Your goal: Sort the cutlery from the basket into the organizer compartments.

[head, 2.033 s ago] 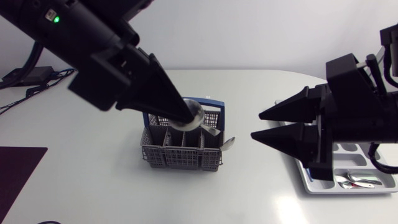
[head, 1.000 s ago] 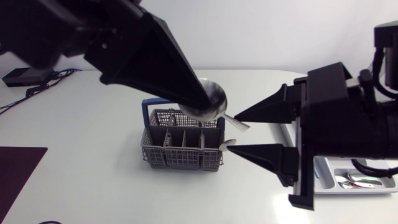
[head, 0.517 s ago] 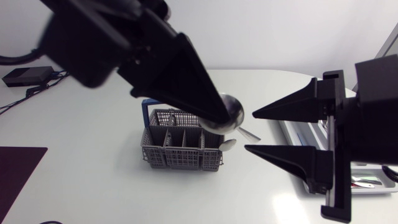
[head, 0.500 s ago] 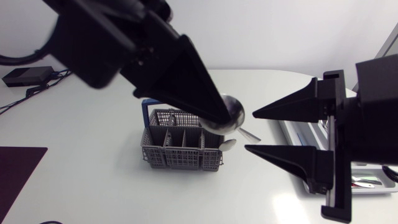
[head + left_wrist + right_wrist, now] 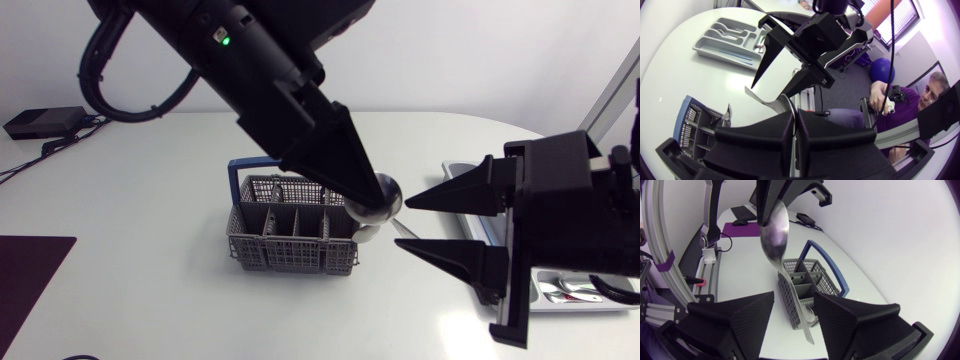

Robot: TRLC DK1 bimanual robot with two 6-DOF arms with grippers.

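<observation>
Spoon [image 5: 386, 195] held above the right end of the basket [image 5: 290, 240], clear of it. Bowl gripped in left claw [image 5: 363, 198], whose fingers are closed tight on it from both sides; handle hangs free, down and to the right of the basket. Left arm [image 5: 250, 60] enters from the upper left and passes over the basket. Basket: grey mesh, blue handle, standing on the white surface [image 5: 150, 260]. Second spoon [image 5: 366, 232] noted leaning out at the basket's right end. Right of the basket, right claw [image 5: 403, 224] is spread wide, tips toward the basket, one finger either side of the hanging handle; no contact seen. Organizer [image 5: 585, 304] lies further right of the basket, largely hidden behind the right claw. Some cutlery [image 5: 575, 288] seen in one compartment.
</observation>
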